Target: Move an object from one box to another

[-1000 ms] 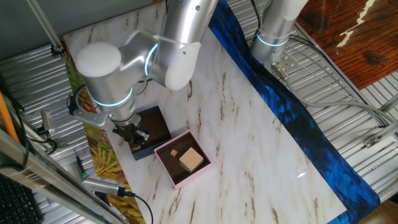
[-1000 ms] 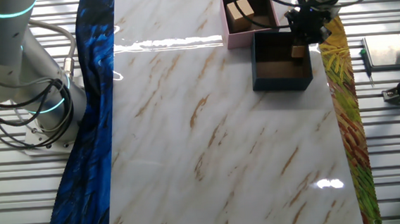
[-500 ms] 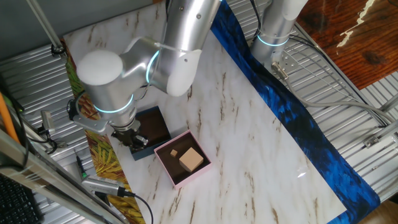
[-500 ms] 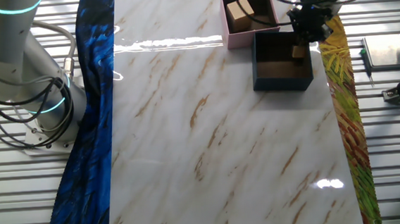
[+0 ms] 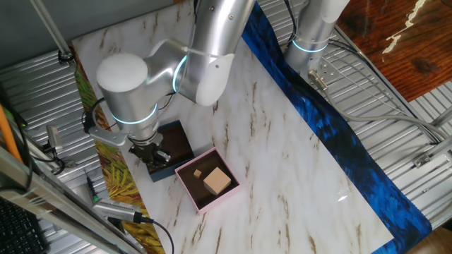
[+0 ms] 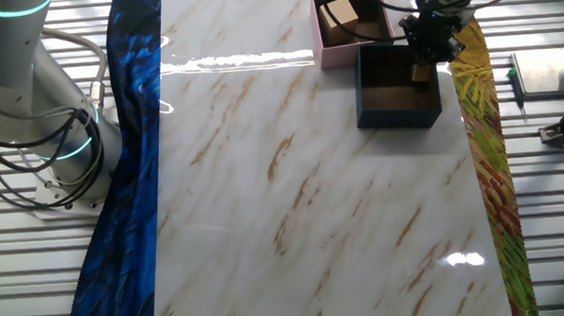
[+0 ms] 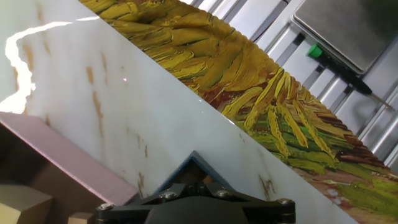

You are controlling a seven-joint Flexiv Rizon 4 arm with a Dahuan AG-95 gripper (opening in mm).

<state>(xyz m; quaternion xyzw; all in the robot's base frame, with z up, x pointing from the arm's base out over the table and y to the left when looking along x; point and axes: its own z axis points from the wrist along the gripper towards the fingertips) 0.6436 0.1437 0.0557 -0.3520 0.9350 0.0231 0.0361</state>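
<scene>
Right, your black two-finger gripper (image 6: 427,40) sits over the far corner of the small square dark navy-blue box (image 6: 396,103), at about the height of its rim. A small tan wooden block (image 6: 420,72) shows just under the fingers inside that box; from the other fixed view it looks pinched between them, though I cannot tell for sure whether the jaws are clamped on it. You have the small square pale pink box (image 5: 227,194) touching the navy one (image 5: 162,173), corner against side, on the white marble-patterned tabletop (image 5: 282,155). Inside the pink box you can see a larger tan wooden cube (image 5: 217,180) and a smaller brown cube (image 5: 198,173), set slightly apart. Your hand view shows the pink wall (image 7: 62,155), the navy corner (image 7: 194,160) and the yellow leaf-print strip (image 7: 261,93) alongside the table.
</scene>
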